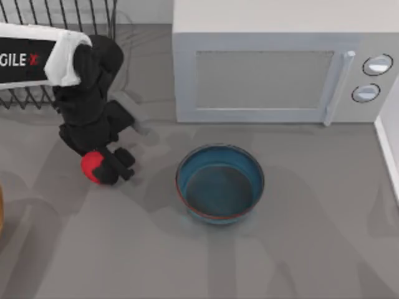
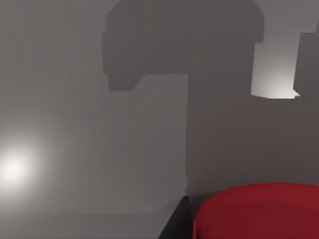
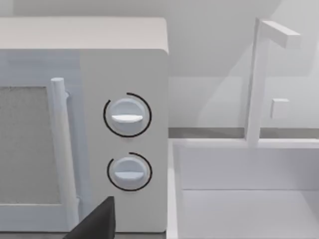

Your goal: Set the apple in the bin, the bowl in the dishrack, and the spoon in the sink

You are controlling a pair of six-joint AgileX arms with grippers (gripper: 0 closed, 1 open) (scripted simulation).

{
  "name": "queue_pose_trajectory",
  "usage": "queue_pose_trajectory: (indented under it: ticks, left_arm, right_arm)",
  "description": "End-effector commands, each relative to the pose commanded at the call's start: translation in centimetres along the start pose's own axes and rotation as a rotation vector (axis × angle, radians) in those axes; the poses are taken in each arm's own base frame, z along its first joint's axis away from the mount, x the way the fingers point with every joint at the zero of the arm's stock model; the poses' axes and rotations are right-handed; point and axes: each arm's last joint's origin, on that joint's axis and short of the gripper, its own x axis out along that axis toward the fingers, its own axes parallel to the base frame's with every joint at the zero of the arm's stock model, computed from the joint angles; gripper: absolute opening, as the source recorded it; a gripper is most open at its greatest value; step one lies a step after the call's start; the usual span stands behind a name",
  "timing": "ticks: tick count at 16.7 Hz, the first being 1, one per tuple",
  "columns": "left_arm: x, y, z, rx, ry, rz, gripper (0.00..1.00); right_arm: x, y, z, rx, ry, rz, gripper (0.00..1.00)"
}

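Observation:
My left gripper [image 1: 107, 168] is at the table's left, in front of the black wire dishrack [image 1: 25, 99], and it is shut on the small red apple [image 1: 90, 166]. The left wrist view shows the apple [image 2: 259, 211] close up beside one dark finger [image 2: 177, 224]. The blue-teal bowl [image 1: 219, 184] sits upright and empty at the table's middle, to the right of that gripper and apart from it. In the right wrist view the white sink [image 3: 239, 199] lies beside the microwave, with a dark part of my right gripper [image 3: 97, 221] at the picture's edge. The spoon is out of view.
A light grey microwave [image 1: 274, 68] stands at the back, behind the bowl. The sink's white edge [image 1: 389, 146] runs along the table's right side, and its faucet [image 3: 259, 74] rises behind it. A brown sliver [image 1: 1, 212] shows at the left edge.

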Motion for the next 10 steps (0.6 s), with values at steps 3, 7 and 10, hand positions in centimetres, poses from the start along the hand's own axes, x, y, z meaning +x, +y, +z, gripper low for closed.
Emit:
queue_pose_trajectory:
  ticks: [3,7,10]
  left_arm:
    - [-1.1,0.1,0.3,0.002,-0.002,0.002,0.0]
    - [-5.5,0.1,0.5,0.006,0.014,-0.01,0.0]
    - [-9.0,0.0,0.3,0.002,0.009,-0.006,0.0]
  right_arm:
    - [0.0,0.0,0.0,0.0,0.0,0.0,1.0]
    - [0.0,0.0,0.0,0.0,0.0,0.0,1.0]
    - [0.0,0.0,0.0,0.0,0.0,0.0,1.0]
